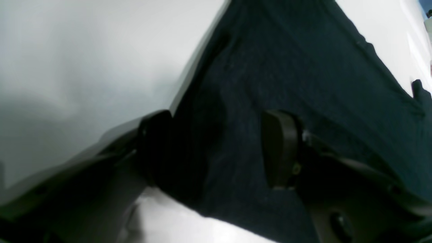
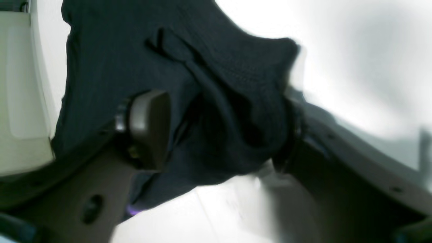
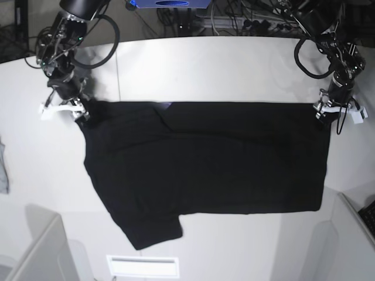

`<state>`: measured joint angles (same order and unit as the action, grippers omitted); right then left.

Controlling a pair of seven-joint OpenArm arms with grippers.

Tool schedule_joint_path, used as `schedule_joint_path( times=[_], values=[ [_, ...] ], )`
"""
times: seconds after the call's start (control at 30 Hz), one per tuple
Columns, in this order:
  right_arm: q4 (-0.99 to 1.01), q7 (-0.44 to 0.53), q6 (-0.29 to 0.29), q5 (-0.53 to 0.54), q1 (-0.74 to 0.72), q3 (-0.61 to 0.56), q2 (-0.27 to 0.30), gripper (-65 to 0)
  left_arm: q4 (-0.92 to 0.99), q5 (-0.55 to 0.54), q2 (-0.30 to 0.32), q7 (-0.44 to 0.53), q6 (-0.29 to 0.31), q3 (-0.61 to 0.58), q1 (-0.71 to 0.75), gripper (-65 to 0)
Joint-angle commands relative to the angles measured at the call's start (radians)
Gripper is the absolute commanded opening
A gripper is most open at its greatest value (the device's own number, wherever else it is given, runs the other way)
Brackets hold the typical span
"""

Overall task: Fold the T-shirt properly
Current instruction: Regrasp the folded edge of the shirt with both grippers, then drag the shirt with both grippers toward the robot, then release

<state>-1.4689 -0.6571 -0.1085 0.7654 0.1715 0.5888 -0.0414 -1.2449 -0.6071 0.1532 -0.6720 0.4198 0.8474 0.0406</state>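
From where I stand the left gripper (image 1: 216, 148) has its jaws spread well apart with a corner of the T-shirt (image 3: 205, 170) lying between them; one finger (image 1: 280, 148) sits over the dark cloth and the other at the shirt's edge, against the white table (image 3: 205, 70); whether the pads actually pinch the fabric I cannot tell. The right gripper (image 2: 222, 128) also stands wide, with a bunched, stitched edge of the shirt filling the gap between its fingers (image 2: 148, 128); the picture is blurred and I cannot say whether it is clamped or only straddling the cloth.

In the base view the T-shirt is spread flat across the middle of the table, plain black side up, its long upper edge running straight from 9 o'clock to 3 o'clock between the two grippers; the right gripper (image 3: 75, 111) is at the shirt's 10 o'clock corner and the left gripper (image 3: 328, 114) at its 2 o'clock corner; a sleeve juts toward 7 o'clock near the table's front edge; a small purple glint shows at the upper edge toward 11 o'clock.

Bare table lies beyond the upper edge at 12 o'clock and to the side at 9 o'clock, where a grey cloth scrap (image 3: 3, 167) lies at the frame's border; the front edge at 6 o'clock is close under the sleeve.
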Motion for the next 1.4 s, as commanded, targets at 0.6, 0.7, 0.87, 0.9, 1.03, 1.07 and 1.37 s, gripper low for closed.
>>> schedule_joint_path(
  times=[0.6, 0.7, 0.87, 0.9, 1.03, 1.07, 1.37],
  values=[
    [0.037, -0.069, 0.043, -0.054, 0.009, 0.063, -0.005, -65.0, -0.002, 0.019, 0.010, -0.038, -0.012, -0.001, 0.032, -65.0],
    [0.033, -0.071, 0.043, -0.054, 0.023, 0.063, -0.004, -65.0, -0.002, 0.019, 0.010, -0.038, -0.012, -0.001, 0.040, -65.0],
    [0.032, -0.071, 0.043, -0.054, 0.056, 0.063, -0.002, -65.0, -0.042, 0.019, 0.009, -0.039, -0.012, -0.007, 0.087, -65.0],
    [0.027, -0.071, 0.043, -0.054, 0.063, 0.063, -0.002, -65.0, -0.052, 0.019, 0.009, -0.039, -0.012, -0.009, 0.101, -65.0],
    [-0.019, -0.071, 0.043, -0.054, 0.105, 0.063, -0.004, -65.0, -0.095, 0.019, 0.009, -0.039, -0.012, -0.009, 0.153, -65.0],
    [-0.031, -0.071, 0.043, -0.054, 0.113, 0.063, -0.004, -65.0, -0.103, 0.019, 0.009, -0.039, -0.012, -0.009, 0.166, -65.0],
    [-0.131, -0.125, 0.043, -0.054, 0.198, 0.063, -0.005, -65.0, -0.169, 0.019, 0.010, -0.039, -0.012, -0.009, 0.278, -65.0]
  ],
)
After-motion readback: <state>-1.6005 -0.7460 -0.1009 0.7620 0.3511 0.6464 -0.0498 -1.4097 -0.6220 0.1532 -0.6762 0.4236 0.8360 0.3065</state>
